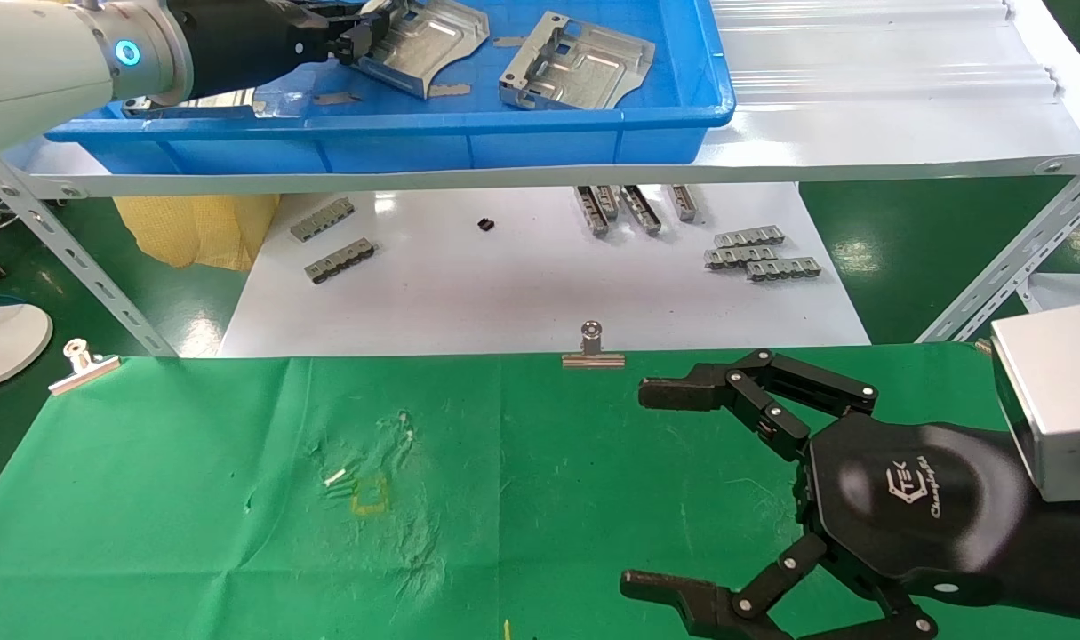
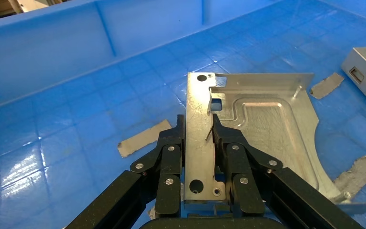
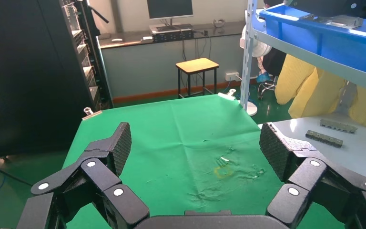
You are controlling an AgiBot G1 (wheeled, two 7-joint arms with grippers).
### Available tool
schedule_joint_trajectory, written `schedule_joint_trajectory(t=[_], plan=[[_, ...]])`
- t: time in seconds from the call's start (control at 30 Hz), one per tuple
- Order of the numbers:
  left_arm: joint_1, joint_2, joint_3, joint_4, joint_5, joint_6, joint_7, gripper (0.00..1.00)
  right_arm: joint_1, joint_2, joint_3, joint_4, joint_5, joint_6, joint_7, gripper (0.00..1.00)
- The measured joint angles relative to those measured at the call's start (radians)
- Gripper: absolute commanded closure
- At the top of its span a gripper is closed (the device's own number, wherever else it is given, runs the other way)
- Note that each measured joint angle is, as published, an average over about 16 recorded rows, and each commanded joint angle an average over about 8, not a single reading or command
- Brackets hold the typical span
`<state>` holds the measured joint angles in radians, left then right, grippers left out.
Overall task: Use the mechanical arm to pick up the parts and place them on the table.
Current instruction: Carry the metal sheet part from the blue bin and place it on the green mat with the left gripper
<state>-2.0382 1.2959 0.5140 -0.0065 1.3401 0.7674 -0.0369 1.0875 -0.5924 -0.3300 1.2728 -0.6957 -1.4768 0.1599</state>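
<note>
Left gripper [image 2: 198, 136]: fingers [image 2: 169, 160] closed from both sides on the upright edge flange of one part [image 2: 262, 129], pads pressed against the two faces of the flange. The flange ran straight out between the jaws, its hole-punched far corner past the fingertips. The embossed body of the plate spread away from one finger only, ending in the curved-cut side; nothing lay against the other finger's outer side but tray floor. The head view showed the same gripper [image 1: 366, 36] reaching into the blue tray [image 1: 397, 142] on the shelf, with the gripped plate [image 1: 428, 40] tilted, its far edge raised. Whether the lower edge touched the floor could not be told.

Just beyond the held plate's corner, apart from the jaws: a grey tape scrap [image 2: 326, 85]. Another scrap [image 2: 143, 138] lay beside the opposite finger. A second part [image 1: 580, 64] sat in the same tray, well apart from the jaws, untouched.

Right gripper [image 1: 660, 484]: jaws spread wide, holding nothing, hovering over the green table [image 1: 193, 498]. Between and past its open fingers [image 3: 107, 148] the wrist view showed the creased cloth and the yellow square mark [image 3: 223, 171]. No part lay on the cloth. Small grey toothed strips [image 1: 762, 253] rested on the white board [image 1: 504, 293] beyond the table edge.
</note>
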Motion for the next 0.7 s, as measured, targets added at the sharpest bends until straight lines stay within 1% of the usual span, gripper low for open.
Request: schedule_joint_trajectory(t=[0.17,0.33,0.47,0.7], plan=[[-0.005,-0.015,-0.015,-0.024,-0.022,0.038,0.025,1.0,0.0,0.0,0.0,0.0,0.0,0.0,0.0,0.0],[-0.008,-0.047,-0.033,-0.054,-0.051,0.141,0.072,1.0,0.0,0.0,0.0,0.0,0.0,0.0,0.0,0.0],[-0.007,-0.083,-0.048,-0.078,-0.076,0.267,0.121,1.0,0.0,0.0,0.0,0.0,0.0,0.0,0.0,0.0],[0.007,-0.16,-0.065,-0.113,-0.11,0.54,0.222,1.0,0.0,0.0,-0.001,0.0,0.0,0.0,0.0,0.0]])
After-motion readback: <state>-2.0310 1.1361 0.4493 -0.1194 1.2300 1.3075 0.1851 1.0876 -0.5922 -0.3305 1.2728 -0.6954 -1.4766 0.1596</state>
